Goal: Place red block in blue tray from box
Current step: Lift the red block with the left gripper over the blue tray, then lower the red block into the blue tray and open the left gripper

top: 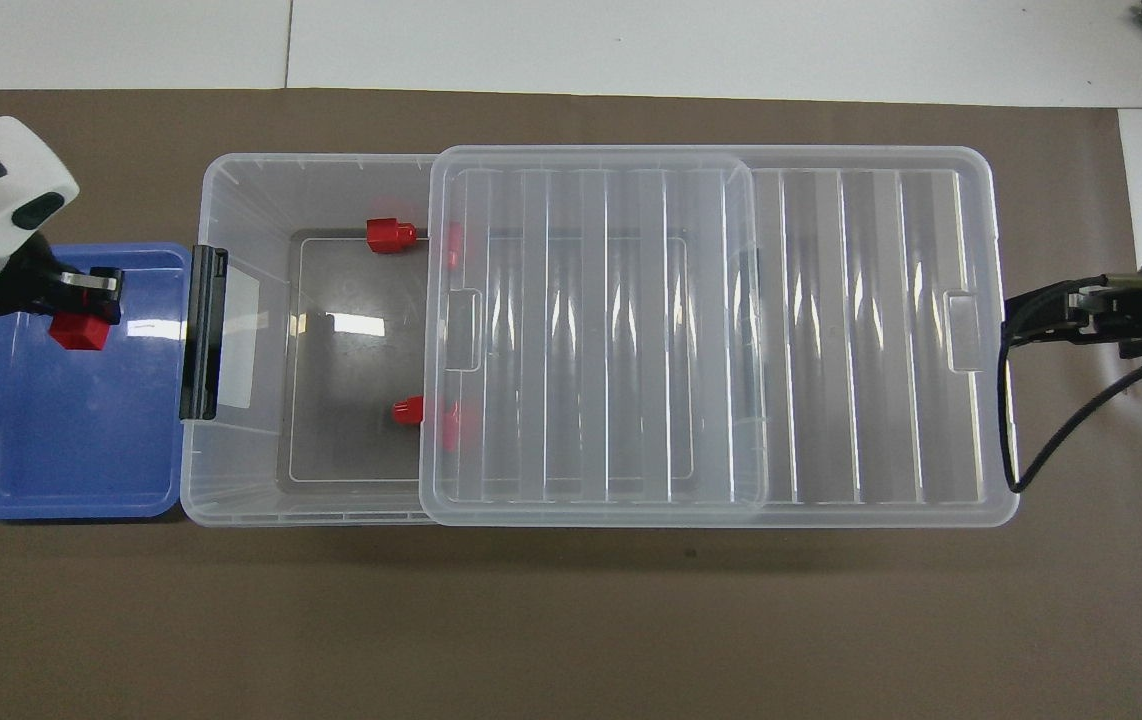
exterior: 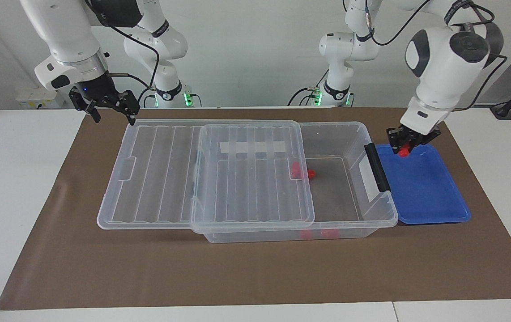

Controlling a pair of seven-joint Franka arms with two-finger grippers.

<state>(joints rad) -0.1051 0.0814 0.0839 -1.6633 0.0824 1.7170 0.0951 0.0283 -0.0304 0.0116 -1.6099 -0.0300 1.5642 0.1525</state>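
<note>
My left gripper [exterior: 405, 145] [top: 83, 305] hangs over the blue tray [exterior: 430, 197] [top: 61, 450], shut on the red block [exterior: 403, 153] [top: 77, 332]. The block is held above the tray floor, clear of the box [exterior: 349, 134] [top: 231, 200]. The clear box stands beside the tray, with its lid [exterior: 161, 179] [top: 831, 330] slid toward the right arm's end so that the tray end is uncovered. My right gripper [exterior: 113, 115] [top: 1016, 328] waits open in the air near the middle of the lid's edge at the right arm's end.
Other small red pieces [exterior: 310, 173] [top: 389, 235] [top: 409, 410] lie on the box floor, some partly under the lid. A black clip handle [exterior: 377, 167] [top: 201, 335] sits on the box wall next to the tray. A brown mat [exterior: 255, 273] covers the table.
</note>
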